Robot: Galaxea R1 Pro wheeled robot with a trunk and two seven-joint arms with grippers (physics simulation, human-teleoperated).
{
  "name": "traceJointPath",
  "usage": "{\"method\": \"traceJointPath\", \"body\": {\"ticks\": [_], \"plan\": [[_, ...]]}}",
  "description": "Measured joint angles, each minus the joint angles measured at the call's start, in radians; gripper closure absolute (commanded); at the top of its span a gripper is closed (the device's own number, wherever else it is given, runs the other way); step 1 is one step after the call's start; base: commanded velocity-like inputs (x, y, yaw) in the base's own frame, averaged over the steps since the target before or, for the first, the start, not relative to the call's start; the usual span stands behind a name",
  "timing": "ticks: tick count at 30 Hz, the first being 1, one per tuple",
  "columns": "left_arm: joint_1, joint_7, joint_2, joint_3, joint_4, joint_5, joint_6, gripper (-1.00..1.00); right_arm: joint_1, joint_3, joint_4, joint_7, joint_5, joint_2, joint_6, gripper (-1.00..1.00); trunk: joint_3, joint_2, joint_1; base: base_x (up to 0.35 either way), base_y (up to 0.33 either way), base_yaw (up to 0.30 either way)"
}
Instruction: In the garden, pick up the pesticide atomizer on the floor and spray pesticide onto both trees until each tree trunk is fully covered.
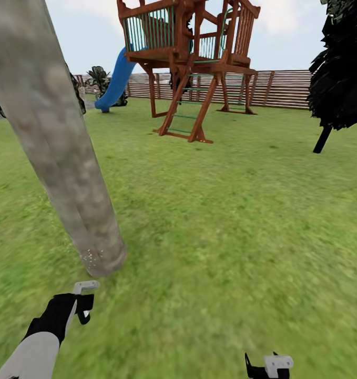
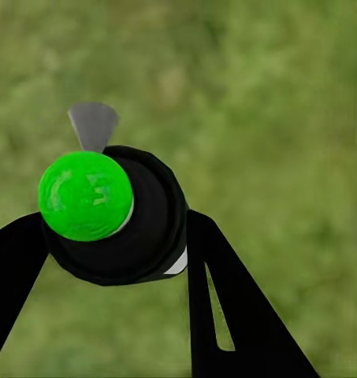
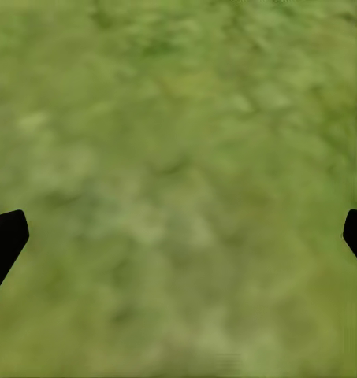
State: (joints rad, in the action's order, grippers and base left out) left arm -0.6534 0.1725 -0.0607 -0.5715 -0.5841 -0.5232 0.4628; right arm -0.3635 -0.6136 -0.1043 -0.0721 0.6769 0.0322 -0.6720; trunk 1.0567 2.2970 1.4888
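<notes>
You already hold the pesticide atomizer [image 2: 115, 216] clamped in your left gripper [image 1: 83, 301] near the tree trunk [image 1: 57, 142], where few white specks [image 1: 89, 256] show, while your right gripper [image 3: 178, 236] hangs spread and empty, so most spraying seems left.

black atomizer [image 2: 119, 216] green-topped, beside speckled trunk [image 1: 52, 137]

Left gripper [image 2: 119, 244] was clamped on the pesticide atomizer [image 2: 139, 228], black fingers [image 2: 225, 291] pressed to both its sides; bottle seen end-on, bright green cap [image 2: 85, 195] facing the camera; small grey nozzle tip [image 2: 92, 124] stuck out beyond the cap; blurry green grass floor [image 2: 273, 102] lay behind.
</notes>
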Motion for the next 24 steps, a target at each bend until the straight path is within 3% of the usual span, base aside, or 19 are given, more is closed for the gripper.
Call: {"method": "traceJointPath", "body": {"ticks": [3,10,13,15,16,17,18,21,23,24], "plan": [[-0.013,0.002,0.018,0.008,-0.015,0.003,0.001,1.0,0.0,0.0,0.0,0.0,0.0,0.0,0.0,-1.0,0.0,0.0,0.0,0.001,-0.002,0.246],[-0.033,0.019,0.023,0.01,-0.017,0.0,0.002,1.0,0.0,0.0,0.0,0.0,0.0,0.0,0.0,-1.0,0.0,0.0,0.0,0.0,0.0,0.278],[-0.07,0.021,0.006,0.01,-0.016,0.0,0.007,1.0,0.0,0.0,-0.001,0.0,-0.001,0.0,0.0,-1.0,0.0,0.0,0.0,0.0,0.0,0.279],[-0.109,0.028,-0.03,0.01,-0.014,-0.004,0.012,1.0,0.0,0.0,-0.002,0.0,-0.001,0.0,0.0,-1.0,0.0,0.0,0.0,0.0,0.0,0.218],[-0.136,0.084,-0.051,0.012,-0.015,-0.004,0.015,1.0,0.0,0.0,-0.002,0.0,0.0,0.0,0.0,-1.0,0.0,0.0,0.0,0.0,0.0,0.065],[-0.148,0.131,-0.055,0.015,-0.015,-0.008,0.017,1.0,0.0,0.0,-0.002,0.0,-0.001,0.0,0.0,-1.0,0.0,0.0,0.0,0.0,0.0,0.033],[-0.154,0.156,-0.053,0.027,-0.015,-0.015,0.021,1.0,0.0,0.0,-0.002,0.0,-0.001,0.0,0.0,-1.0,0.0,0.0,0.0,0.0,0.0,0.014],[-0.189,0.186,-0.044,0.138,-0.016,-0.014,0.091,1.0,0.0,0.0,-0.002,0.0,-0.001,0.0,0.0,-1.0,0.0,0.0,0.0,0.0,0.0,0.003],[-0.223,0.217,-0.061,0.155,-0.016,-0.018,0.111,1.0,0.0,0.0,-0.002,0.0,0.0,0.0,0.0,-1.0,0.0,0.0,0.0,0.0,0.0,0.0],[-0.242,0.239,-0.084,0.158,-0.015,-0.027,0.128,1.0,0.0,0.0,-0.002,0.0,0.0,0.0,0.0,-1.0,0.0,0.0,0.0,0.0,0.0,0.0]]}}
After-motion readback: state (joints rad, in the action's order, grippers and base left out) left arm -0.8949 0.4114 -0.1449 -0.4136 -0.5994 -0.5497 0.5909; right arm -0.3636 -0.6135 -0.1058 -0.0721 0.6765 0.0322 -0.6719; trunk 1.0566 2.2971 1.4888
